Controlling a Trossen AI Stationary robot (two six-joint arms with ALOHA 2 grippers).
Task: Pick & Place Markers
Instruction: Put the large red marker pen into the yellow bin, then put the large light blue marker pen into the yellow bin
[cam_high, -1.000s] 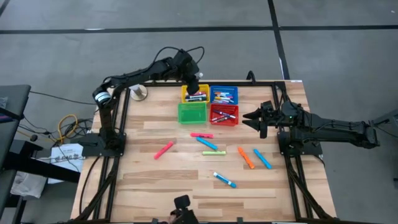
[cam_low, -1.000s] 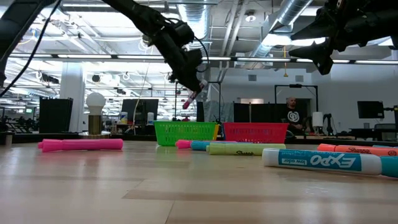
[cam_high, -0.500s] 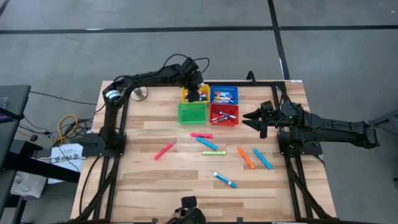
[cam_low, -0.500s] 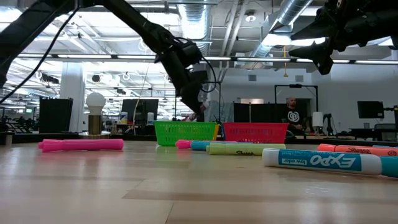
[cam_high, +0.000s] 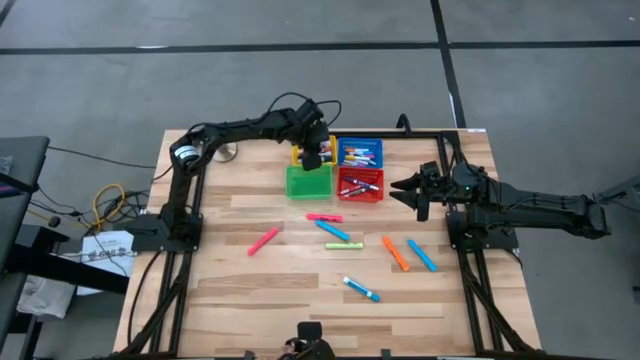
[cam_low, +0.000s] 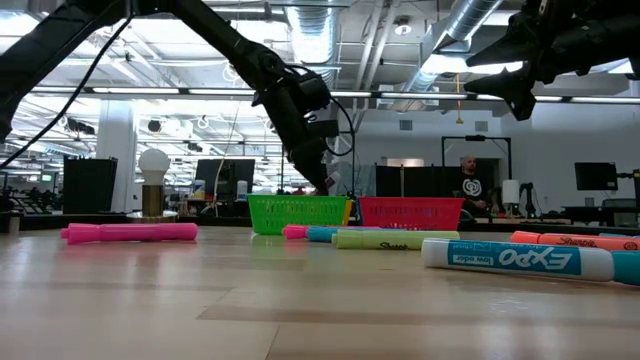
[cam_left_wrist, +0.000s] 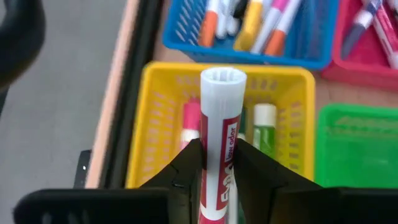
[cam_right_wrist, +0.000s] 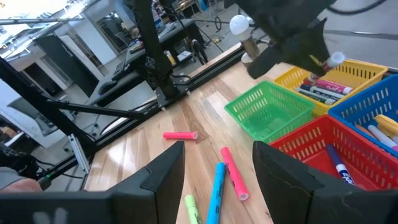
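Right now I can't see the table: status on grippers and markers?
Left gripper shut on red-labelled marker, above yellow basket. Right gripper open, waiting. Nothing in the way.

- the red and white marker (cam_left_wrist: 219, 155) in the left gripper (cam_left_wrist: 214, 163) is cut off by the bottom edge of the left wrist view; its lower end is not visible.
- in the high view the left gripper (cam_high: 313, 153) covers part of the yellow basket (cam_high: 297, 152), and the markers inside are too small to count.
- the blue basket (cam_left_wrist: 323, 43) and the red basket (cam_left_wrist: 348, 68) are cut by the top edge and the right edge.
- in the low view the orange marker (cam_low: 575, 240) is cut by the right edge.
- the person (cam_low: 470, 185) far behind the table is too small to tell details.
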